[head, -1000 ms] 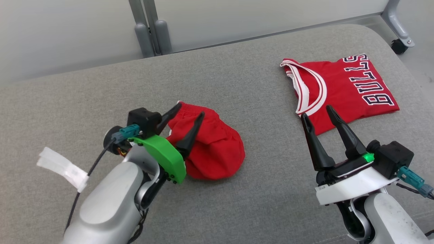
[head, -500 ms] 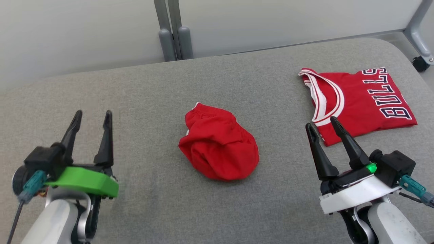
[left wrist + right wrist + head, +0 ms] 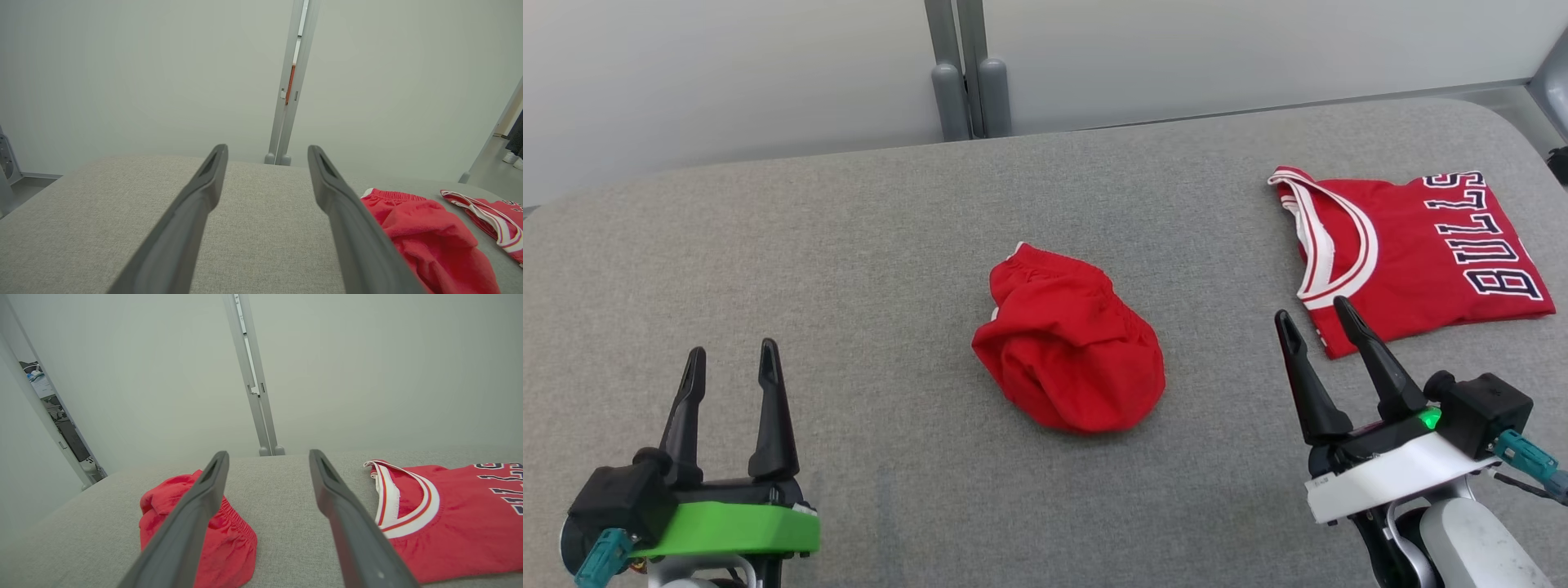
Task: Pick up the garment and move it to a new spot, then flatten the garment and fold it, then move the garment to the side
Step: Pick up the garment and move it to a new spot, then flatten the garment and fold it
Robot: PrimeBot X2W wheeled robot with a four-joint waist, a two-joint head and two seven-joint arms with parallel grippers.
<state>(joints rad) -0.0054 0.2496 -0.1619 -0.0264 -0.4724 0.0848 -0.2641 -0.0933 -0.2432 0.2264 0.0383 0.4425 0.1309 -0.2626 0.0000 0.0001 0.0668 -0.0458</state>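
A crumpled red garment with an elastic waistband lies bunched in the middle of the grey padded table. My left gripper stands open at the lower left, well clear of the garment, with nothing between its fingers. My right gripper is open at the lower right, also holding nothing. The left wrist view has the garment to the right of the open gripper. The right wrist view shows the garment partly behind the left finger of the open gripper.
A folded red Bulls jersey with white trim lies flat at the table's right side, just beyond my right fingertips, and shows as the jersey in the right wrist view. A grey post stands behind the table's far edge.
My left gripper has let go of the red garment and drawn back to the lower left. The camera has shifted, so the whole scene sits further right and lower. The garment lies where it was dropped.
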